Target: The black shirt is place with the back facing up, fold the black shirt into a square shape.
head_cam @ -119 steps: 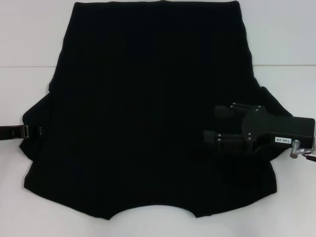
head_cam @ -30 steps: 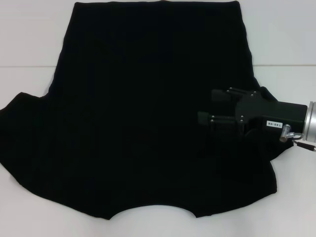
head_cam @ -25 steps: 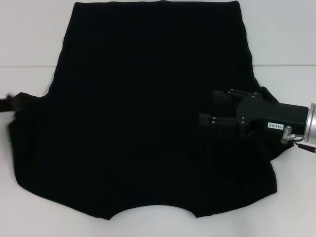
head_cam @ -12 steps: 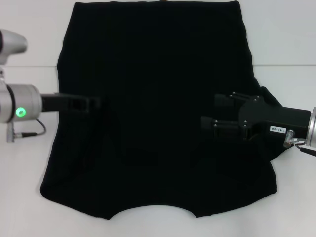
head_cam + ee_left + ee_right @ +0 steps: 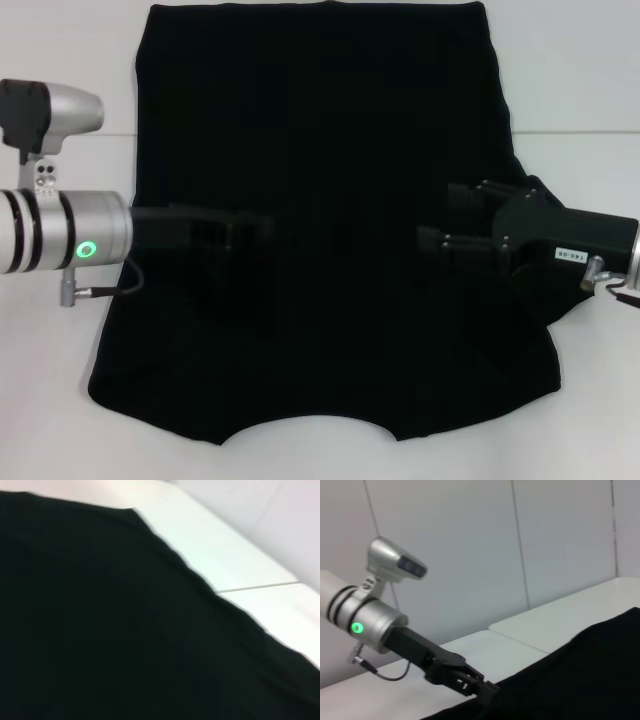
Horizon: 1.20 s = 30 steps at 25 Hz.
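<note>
The black shirt (image 5: pixel 320 120) lies spread on the white table (image 5: pixel 60 420), plain side up, collar edge nearest me. My left gripper (image 5: pixel 255 232) reaches in from the left over the shirt's left half, shut on the left sleeve, which is drawn inward over the body. The right wrist view shows the left gripper (image 5: pixel 487 690) with its tips in the cloth (image 5: pixel 580 680). My right gripper (image 5: pixel 435 215) hovers over the shirt's right part, fingers apart and holding nothing, with the right sleeve bunched under it. Black cloth (image 5: pixel 100 630) fills most of the left wrist view.
White table surface (image 5: pixel 580 100) borders the shirt on the left, right and near sides. A seam line (image 5: pixel 570 132) crosses the table. A grey panelled wall (image 5: pixel 545 545) stands behind the table (image 5: pixel 520 640).
My left arm has swept in from the left, carrying the left sleeve inward over the shirt's body, so the shirt's left edge is now narrower. The right gripper has drifted slightly to the right.
</note>
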Motion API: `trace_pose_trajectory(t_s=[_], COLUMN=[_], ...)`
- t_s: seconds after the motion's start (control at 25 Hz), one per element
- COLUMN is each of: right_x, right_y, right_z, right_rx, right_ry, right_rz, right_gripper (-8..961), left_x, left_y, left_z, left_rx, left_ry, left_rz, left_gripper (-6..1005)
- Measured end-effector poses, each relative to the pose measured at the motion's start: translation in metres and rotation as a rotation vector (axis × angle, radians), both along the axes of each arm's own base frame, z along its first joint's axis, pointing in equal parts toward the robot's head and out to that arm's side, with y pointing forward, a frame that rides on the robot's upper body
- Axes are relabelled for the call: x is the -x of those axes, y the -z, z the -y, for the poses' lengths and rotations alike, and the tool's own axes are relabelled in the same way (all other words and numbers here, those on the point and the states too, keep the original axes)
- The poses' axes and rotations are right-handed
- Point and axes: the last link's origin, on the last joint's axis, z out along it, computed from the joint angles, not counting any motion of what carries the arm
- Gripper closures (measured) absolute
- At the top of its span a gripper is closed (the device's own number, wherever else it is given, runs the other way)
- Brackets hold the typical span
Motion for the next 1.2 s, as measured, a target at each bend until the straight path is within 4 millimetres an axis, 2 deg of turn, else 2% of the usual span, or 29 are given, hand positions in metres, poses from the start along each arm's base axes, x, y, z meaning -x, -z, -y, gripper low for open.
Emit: trace_pose_trajectory(t_s=[0.04, 0.24, 0.4, 0.48, 0.68, 0.92, 1.2], right_x=[-0.001, -0.007, -0.018, -0.023, -0.031, -0.04, -0.044], right_y=[-0.001, -0.013, -0.032, -0.04, -0.059, -0.072, -0.075], right_z=[-0.001, -0.008, -0.02, -0.025, -0.031, -0.035, -0.036], right_rx=[-0.006, -0.043, -0.073, -0.078, -0.053, -0.002, 0.036], right_ry=[0.005, 0.057, 0.182, 0.241, 0.327, 0.441, 0.539], right_rz=[0.002, -0.001, -0.007, -0.005, 0.007, 0.043, 0.07], right_gripper=[67, 67, 66, 67, 66, 66, 66], left_x=[-0.004, -0.02, -0.035, -0.034, -0.02, -0.018, -0.017], left_y=[0.001, -0.007, -0.007, -0.007, -0.01, -0.007, 0.0], left_z=[0.0, 0.002, 0.012, 0.01, -0.007, -0.007, -0.006], left_rx=[0.004, -0.023, -0.036, -0.061, -0.135, -0.127, -0.108], left_ry=[0.019, 0.114, 0.258, 0.252, 0.066, 0.053, 0.058], left_rz=[0.013, 0.122, 0.242, 0.251, 0.249, 0.242, 0.198], left_gripper=[755, 646, 559, 516, 278, 65, 52])
